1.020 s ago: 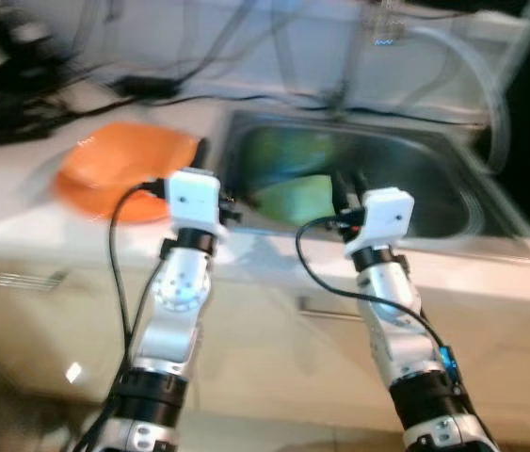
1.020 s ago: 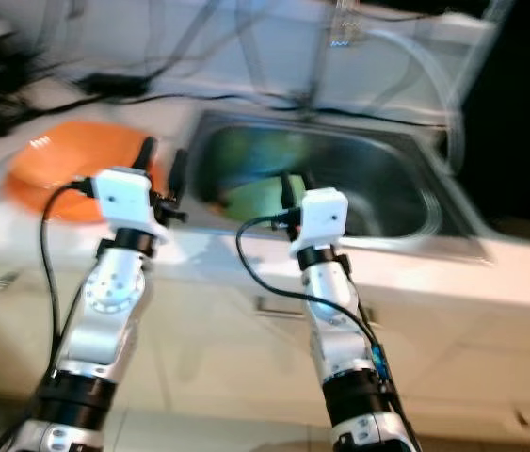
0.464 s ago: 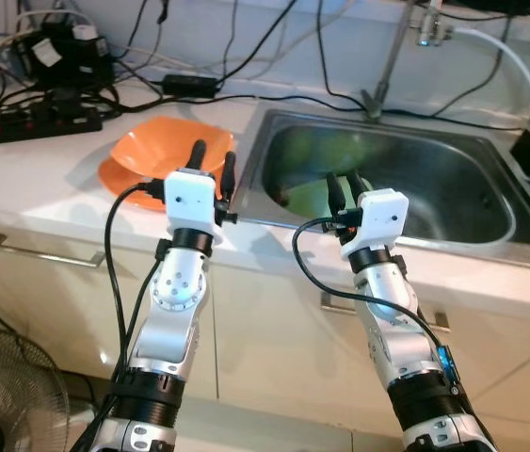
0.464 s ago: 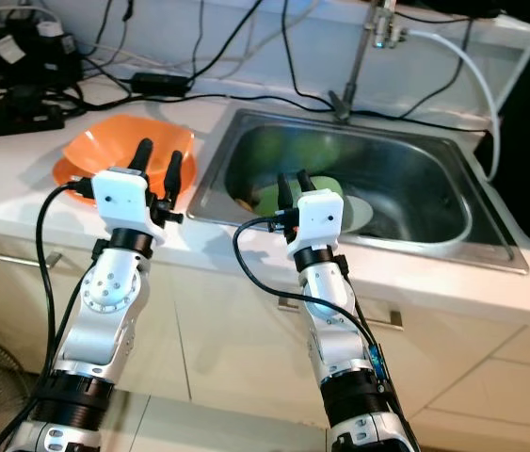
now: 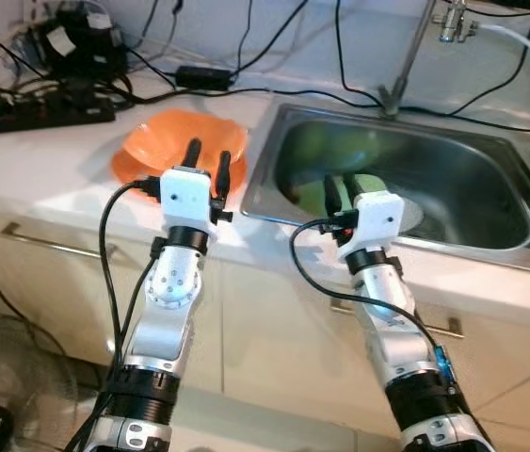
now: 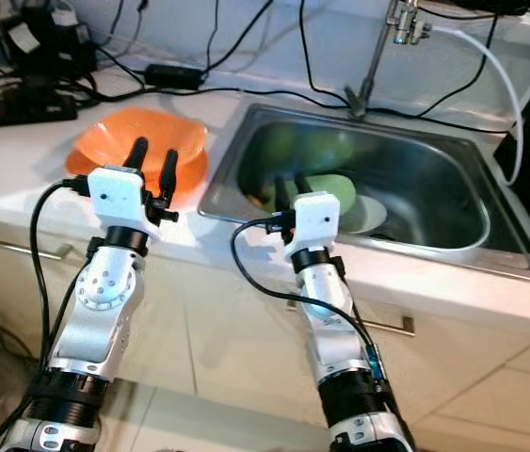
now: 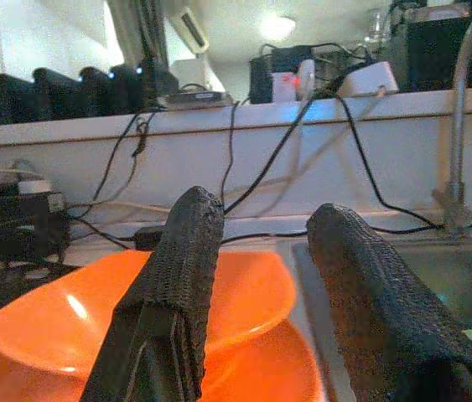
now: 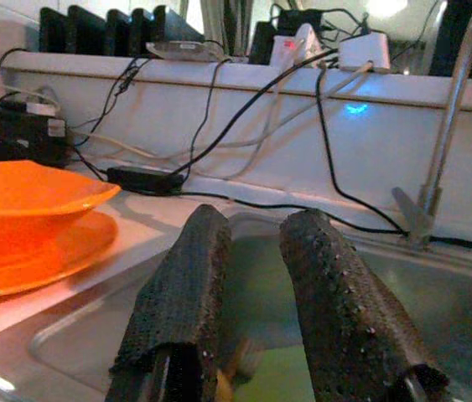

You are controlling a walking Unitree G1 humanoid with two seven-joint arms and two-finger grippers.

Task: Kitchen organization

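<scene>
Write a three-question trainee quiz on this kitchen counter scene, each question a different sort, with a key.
1. True or false: the orange bowl sits inside the sink.
2. Which gripper is held out toward the sink basin? A) left gripper B) right gripper
3. Fill in: the green item in the sink lies beside a white ____.

Key
1. False. The bowl rests on an orange plate on the counter, to the left of the sink.
2. B. The left gripper points at the orange bowl; both grippers are open and hold nothing.
3. Plate.
</scene>
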